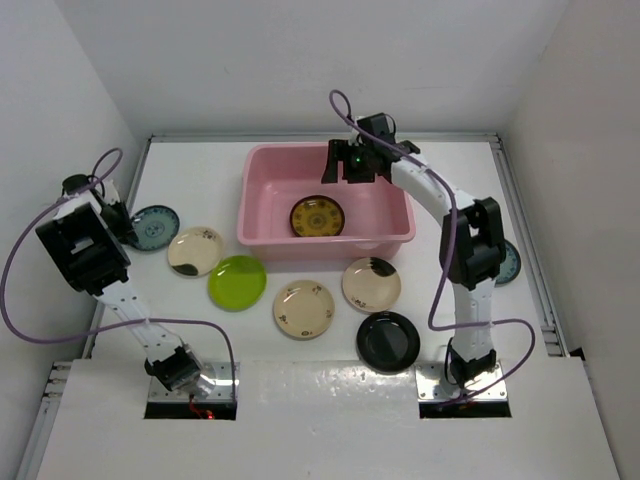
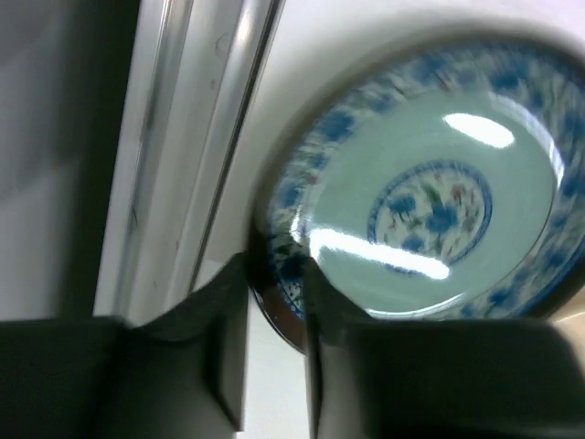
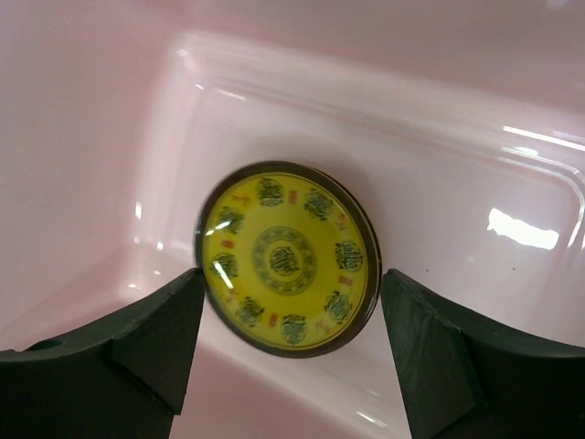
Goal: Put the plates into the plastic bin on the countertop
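Note:
The pink plastic bin (image 1: 265,215) stands at the back middle of the countertop (image 1: 300,400). A dark-yellow patterned plate (image 1: 317,216) (image 3: 288,258) lies flat on its floor. My right gripper (image 1: 345,165) (image 3: 292,338) hangs open above that plate, apart from it. At the far left, my left gripper (image 1: 128,224) (image 2: 279,274) is shut on the near rim of a blue-green patterned plate (image 1: 160,228) (image 2: 430,201), one finger (image 2: 224,315) under the rim and the other over it.
Loose plates lie in front of the bin: cream (image 1: 195,250), lime green (image 1: 237,282), cream (image 1: 304,308), cream with a black patch (image 1: 371,284) and glossy black (image 1: 388,340). Another blue-green plate (image 1: 510,262) peeks from behind the right arm. White walls enclose the countertop.

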Robot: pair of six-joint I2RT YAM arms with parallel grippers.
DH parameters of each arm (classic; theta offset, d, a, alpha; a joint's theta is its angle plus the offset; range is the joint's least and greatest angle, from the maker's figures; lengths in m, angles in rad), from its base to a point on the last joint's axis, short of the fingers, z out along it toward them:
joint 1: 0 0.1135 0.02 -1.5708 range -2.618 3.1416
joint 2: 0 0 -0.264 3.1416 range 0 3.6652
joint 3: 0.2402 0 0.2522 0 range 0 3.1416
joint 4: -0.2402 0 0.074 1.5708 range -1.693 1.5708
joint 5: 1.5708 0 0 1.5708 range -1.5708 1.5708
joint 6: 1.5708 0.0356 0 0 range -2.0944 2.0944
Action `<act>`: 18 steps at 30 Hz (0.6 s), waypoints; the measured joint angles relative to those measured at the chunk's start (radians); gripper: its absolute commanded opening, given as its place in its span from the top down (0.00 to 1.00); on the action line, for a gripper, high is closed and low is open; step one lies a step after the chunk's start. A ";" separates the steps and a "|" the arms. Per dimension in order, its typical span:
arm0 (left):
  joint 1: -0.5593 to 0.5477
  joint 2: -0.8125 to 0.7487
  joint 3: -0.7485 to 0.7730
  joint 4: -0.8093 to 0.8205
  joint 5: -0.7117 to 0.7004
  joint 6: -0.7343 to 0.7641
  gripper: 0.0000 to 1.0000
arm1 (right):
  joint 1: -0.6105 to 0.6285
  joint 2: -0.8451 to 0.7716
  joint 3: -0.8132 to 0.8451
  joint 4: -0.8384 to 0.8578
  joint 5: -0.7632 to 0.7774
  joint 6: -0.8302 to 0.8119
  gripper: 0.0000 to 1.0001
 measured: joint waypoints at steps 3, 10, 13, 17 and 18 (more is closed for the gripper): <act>0.013 0.005 0.011 0.025 0.043 -0.010 1.00 | -0.002 -0.055 -0.020 0.016 0.002 -0.003 0.23; 0.016 0.020 0.061 0.012 0.132 -0.034 1.00 | -0.031 -0.161 -0.116 0.052 0.023 0.007 0.23; 0.007 0.019 0.126 -0.008 0.147 -0.049 1.00 | -0.083 -0.216 -0.181 0.053 0.020 0.037 0.23; -0.029 -0.015 0.230 -0.011 0.177 -0.066 1.00 | -0.220 -0.339 -0.320 0.065 0.011 0.104 0.25; -0.043 -0.031 0.257 -0.013 0.194 -0.069 1.00 | -0.271 -0.383 -0.374 0.080 0.019 0.122 0.25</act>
